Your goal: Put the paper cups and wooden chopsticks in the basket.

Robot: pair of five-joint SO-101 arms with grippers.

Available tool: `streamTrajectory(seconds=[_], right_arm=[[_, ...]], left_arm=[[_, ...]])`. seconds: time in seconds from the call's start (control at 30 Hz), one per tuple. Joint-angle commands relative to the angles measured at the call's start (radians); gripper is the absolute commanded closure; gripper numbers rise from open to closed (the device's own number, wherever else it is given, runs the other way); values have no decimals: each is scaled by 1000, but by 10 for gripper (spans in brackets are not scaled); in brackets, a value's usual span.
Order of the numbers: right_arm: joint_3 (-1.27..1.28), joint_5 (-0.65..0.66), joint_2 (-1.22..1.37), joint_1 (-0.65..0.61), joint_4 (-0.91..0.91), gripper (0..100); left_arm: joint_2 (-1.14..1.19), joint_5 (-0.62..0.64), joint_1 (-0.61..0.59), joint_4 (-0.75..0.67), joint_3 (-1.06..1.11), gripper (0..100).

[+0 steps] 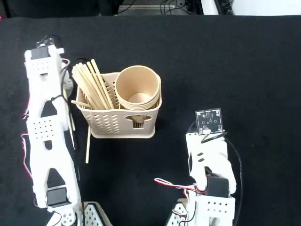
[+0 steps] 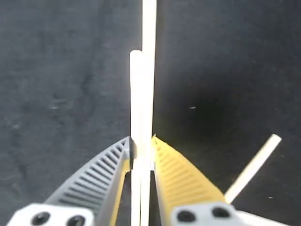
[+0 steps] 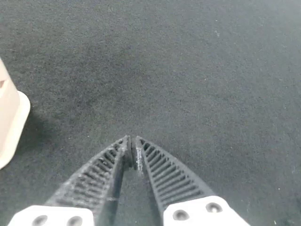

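A beige slotted basket stands mid-table. It holds a bundle of wooden chopsticks on one side and stacked paper cups on the other. My left gripper is shut on two chopsticks, which lie side by side and point away over the black cloth. In the high view they show as a thin stick beside the left arm, just left of the basket. One loose chopstick lies on the cloth by the basket's front left corner. My right gripper is shut on nothing, low over bare cloth right of the basket.
The right arm sits at the front right, with a corner of the basket at the edge of its wrist view. The left arm runs along the table's left side. Black cloth covers the table.
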Motion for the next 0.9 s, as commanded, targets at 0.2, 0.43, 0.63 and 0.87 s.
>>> streamTrajectory(seconds=[0.2,0.43,0.63,0.87], right_arm=[[-1,3,-4,15,2,972],[-1,3,-4,15,2,972],[-1,3,-4,15,2,972],[-1,3,-4,15,2,972]], left_arm=[[-238,-11,-94,15,108,972],[-694,-46,-108,12,499,972],[-1057,-71,-105,5,679,971],[-1341,-71,-110,-123,889,971]])
